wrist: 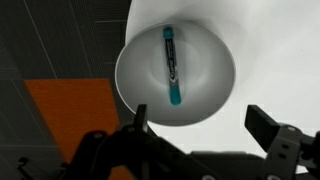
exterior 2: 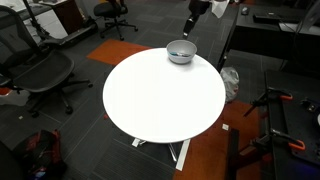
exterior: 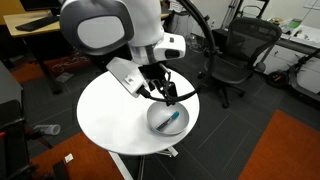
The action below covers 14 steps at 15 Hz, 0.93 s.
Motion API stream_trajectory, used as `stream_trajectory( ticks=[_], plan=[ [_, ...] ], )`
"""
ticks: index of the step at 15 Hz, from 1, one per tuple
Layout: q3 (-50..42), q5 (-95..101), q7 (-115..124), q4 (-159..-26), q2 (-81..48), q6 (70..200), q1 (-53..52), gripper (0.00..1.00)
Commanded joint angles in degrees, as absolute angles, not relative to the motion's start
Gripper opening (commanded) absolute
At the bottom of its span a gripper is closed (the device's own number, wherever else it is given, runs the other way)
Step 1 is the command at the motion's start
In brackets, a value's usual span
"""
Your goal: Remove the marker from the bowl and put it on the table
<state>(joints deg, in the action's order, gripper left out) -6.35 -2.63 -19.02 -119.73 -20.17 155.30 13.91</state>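
Note:
The teal-blue marker (wrist: 172, 66) lies inside the grey bowl (wrist: 135, 85), its darker end pointing away; it also shows in an exterior view (exterior: 171, 118). The bowl (exterior: 160, 124) sits near the edge of the round white table (exterior: 110, 110), seen too in an exterior view (exterior 2: 181, 52) at the table's (exterior 2: 160, 95) far side. My gripper (wrist: 200, 125) hangs open and empty above the bowl, its fingers spread wide and touching nothing. It shows in both exterior views (exterior: 165, 95) (exterior 2: 191, 22).
Black office chairs (exterior: 235, 55) (exterior 2: 40, 70) stand around the table. A light-wood desk (exterior: 35, 25) is behind. Orange carpet patches (exterior: 285, 150) lie on the dark floor. A red and black bag (exterior 2: 45, 155) rests on the floor.

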Motion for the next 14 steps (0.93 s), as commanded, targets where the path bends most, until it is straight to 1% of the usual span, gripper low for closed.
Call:
stream_trajectory(
  ticks=[1,14],
  plan=[
    [-4.1,-4.2,-21.8,-116.2,-23.4,155.3,16.7,1.00],
    [-1.5,-3.1,-22.8,-104.8,-34.6,149.3,20.3,1.00]
  ],
)
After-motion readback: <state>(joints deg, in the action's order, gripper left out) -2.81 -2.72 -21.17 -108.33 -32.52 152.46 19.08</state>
